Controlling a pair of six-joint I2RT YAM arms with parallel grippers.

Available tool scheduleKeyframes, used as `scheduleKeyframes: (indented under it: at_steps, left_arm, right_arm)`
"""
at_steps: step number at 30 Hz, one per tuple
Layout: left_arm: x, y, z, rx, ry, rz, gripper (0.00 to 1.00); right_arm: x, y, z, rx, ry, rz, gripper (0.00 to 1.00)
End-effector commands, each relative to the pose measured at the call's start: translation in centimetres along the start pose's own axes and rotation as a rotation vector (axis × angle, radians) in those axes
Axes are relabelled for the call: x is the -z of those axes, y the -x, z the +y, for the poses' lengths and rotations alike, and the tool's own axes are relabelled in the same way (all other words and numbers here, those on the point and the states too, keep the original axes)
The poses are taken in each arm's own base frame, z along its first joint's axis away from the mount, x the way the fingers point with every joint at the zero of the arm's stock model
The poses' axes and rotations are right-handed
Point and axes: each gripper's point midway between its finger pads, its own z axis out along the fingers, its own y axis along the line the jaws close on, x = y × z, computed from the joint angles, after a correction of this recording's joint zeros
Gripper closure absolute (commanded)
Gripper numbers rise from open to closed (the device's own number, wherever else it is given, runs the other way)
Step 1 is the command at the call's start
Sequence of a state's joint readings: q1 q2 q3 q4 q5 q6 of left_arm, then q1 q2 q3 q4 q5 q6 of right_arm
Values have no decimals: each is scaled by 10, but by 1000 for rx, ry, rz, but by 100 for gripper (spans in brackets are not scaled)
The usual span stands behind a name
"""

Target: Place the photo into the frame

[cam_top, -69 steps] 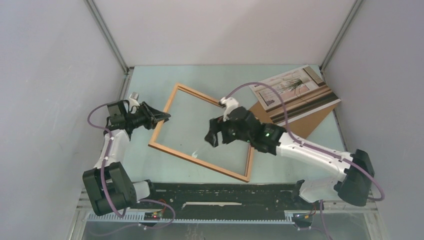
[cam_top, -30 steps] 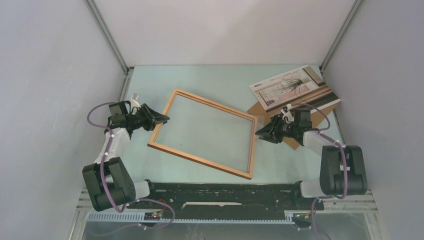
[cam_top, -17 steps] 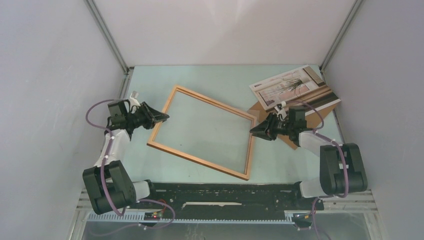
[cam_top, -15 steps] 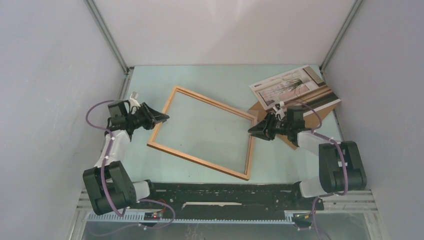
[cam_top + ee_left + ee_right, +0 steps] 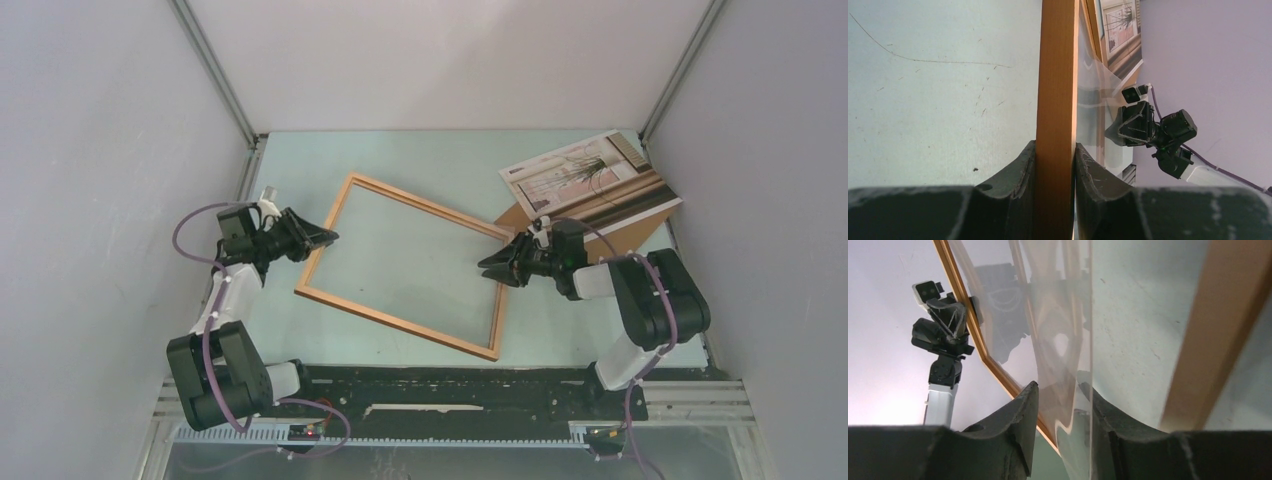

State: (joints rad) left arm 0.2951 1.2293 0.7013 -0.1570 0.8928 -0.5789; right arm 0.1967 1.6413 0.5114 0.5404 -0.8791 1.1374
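On pale green table [image 5: 420,155] between grey walls [image 5: 100,150], left jaws clamping frame [image 5: 396,323], right jaws with grip unclear.

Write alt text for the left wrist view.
The left claw is shut on a rail of the wooden frame, which runs straight up the picture over the pale table. At the frame's far side the right claw faces the camera, the photo beyond.

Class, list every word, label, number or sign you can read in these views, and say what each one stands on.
No text can be read in any view.
The photo has a small dark mark near its left corner, too small to read.
The frame shows no lettering.
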Motion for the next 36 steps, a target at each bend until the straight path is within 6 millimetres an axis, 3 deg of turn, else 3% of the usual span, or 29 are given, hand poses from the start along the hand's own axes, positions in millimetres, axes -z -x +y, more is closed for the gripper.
scheduleKeyframes:
  at_steps: [1, 6, 12, 21, 30, 36]
  left_arm:
    - [0, -4, -7, -21, -26, -3, 100]
    - [1, -2, -4, -9, 7, -6, 99]
    - [4, 4, 25, 5, 199, 6, 92]
    - [0, 1, 56, -6, 301, 35, 86]
    - [-2, -17, 78, 35, 354, 94, 62]
    - [12, -17, 93, 22, 485, 99, 19]
  right_arm:
    - [-13, 5, 30, 28, 112, -27, 60]
    - [-13, 6, 27, 77, 105, -33, 77]
    - [-3, 7, 13, 169, 55, -12, 100]
    - [-2, 13, 25, 162, 131, 13, 100]
    - [-6, 19, 29, 145, 146, 14, 100]
    - [-5, 21, 26, 165, 81, 11, 100]
